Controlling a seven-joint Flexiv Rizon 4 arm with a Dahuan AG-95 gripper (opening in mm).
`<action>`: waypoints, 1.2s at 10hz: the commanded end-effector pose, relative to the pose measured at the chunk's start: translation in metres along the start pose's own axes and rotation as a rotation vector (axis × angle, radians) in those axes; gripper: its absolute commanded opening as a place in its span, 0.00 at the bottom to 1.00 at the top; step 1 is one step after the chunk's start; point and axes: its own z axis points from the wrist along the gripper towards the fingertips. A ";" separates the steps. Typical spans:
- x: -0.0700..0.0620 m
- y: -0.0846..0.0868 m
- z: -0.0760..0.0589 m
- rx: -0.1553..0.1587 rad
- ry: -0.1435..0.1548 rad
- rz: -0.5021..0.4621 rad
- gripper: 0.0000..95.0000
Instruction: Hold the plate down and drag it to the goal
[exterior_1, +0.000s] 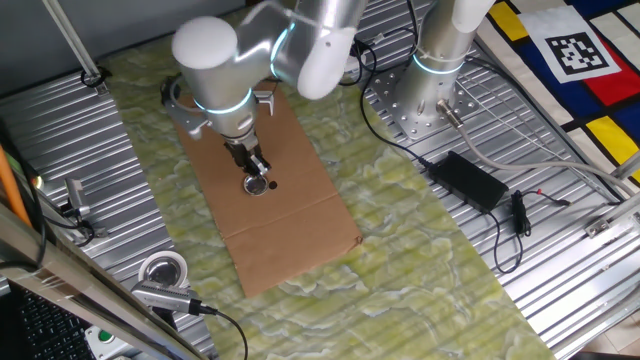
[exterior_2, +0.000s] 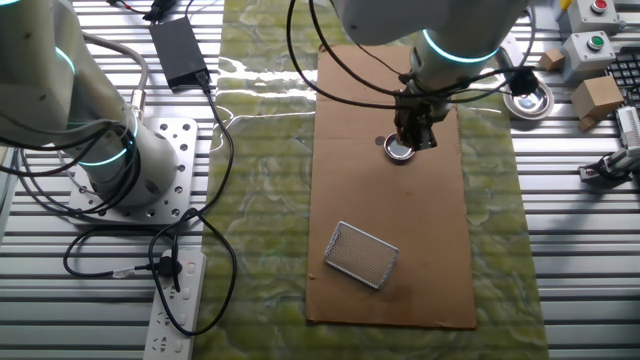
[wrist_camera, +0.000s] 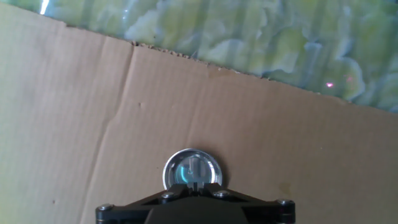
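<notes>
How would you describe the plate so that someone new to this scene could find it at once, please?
Find the brown cardboard sheet lying on the green patterned mat. Directly under the gripper sits the plate, a small round shiny metal disc. Its neighbour on the cardboard is a rectangular wire mesh basket, and the white tape roll lies off the mat.

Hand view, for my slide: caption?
Gripper over the shiny plate on brown cardboard.
</notes>
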 end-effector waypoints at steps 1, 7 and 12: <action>-0.002 0.000 0.004 0.003 -0.010 -0.015 0.00; -0.001 0.002 0.019 0.005 -0.024 -0.034 0.00; 0.000 0.004 0.029 0.009 -0.017 -0.016 0.00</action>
